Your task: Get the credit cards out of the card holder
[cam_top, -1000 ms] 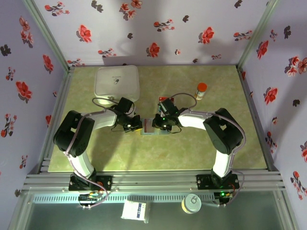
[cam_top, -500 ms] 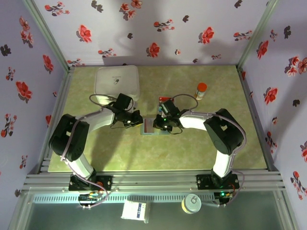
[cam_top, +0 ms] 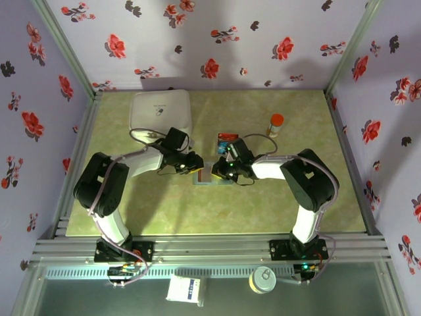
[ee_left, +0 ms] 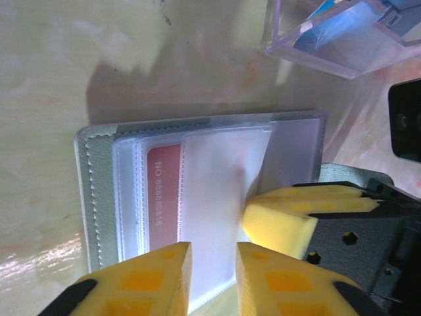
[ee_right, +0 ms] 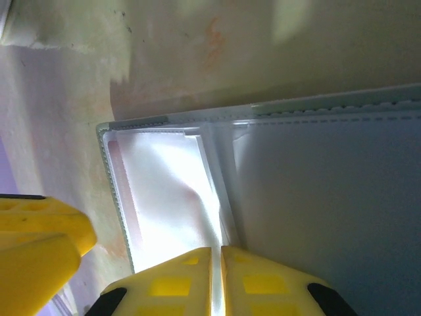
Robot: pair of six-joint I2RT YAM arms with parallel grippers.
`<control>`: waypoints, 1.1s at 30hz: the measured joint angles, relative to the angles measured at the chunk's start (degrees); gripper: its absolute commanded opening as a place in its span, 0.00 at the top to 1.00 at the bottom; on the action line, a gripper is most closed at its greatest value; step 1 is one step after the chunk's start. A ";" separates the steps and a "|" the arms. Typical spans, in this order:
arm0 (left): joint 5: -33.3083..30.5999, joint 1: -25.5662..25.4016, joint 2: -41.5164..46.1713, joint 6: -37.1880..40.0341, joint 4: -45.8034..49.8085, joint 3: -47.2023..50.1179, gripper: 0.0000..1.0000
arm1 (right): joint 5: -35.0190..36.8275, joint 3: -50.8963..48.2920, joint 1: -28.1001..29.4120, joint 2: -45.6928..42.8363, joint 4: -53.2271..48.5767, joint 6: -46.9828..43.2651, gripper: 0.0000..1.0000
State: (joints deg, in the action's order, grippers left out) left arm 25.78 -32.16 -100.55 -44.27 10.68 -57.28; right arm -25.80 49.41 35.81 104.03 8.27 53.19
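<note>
With the grey-blue hinged card holder (ee_left: pixel 99 191) pinned by closed right fingers (ee_right: pixel 197 273), its red-orange plastic card (ee_left: pixel 163 197) should be pinched by slightly parted left fingers (ee_left: pixel 172 273).

1. Reaches in from the left of the card holder (cam_top: pixel 205 178) with the left gripper (cam_top: pixel 195 162), elbow bent, fingers slightly parted over it.
2. Comes in from its right with the right gripper (cam_top: pixel 220 170), fingers pressed nearly together.
3. Points both grippers toward each other, close above it.

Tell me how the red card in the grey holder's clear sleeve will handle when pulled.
The thin red plastic card probably stays stiff and light. Tucked in a clear sleeve of the grey hinged card holder, it may drag. The glossy sleeve looks floppy and slippery.
</note>
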 measured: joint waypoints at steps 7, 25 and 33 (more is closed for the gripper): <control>-0.02 -0.11 -1.84 -0.39 -0.85 0.00 0.66 | -1.07 -0.39 -0.68 0.00 1.31 0.92 0.86; 0.83 -0.28 -3.52 -0.87 -2.95 -0.44 0.65 | -1.64 -0.72 -0.70 0.00 2.29 1.09 0.86; 0.98 -0.81 -3.98 -1.70 -3.23 -0.79 0.73 | -2.10 -0.90 -0.74 0.00 2.64 1.09 0.86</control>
State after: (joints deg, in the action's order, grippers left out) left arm 26.76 -32.97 -104.53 -45.98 7.44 -58.06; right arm -27.90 48.51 35.07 104.03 10.92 54.28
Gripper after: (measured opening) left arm 0.288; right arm 0.139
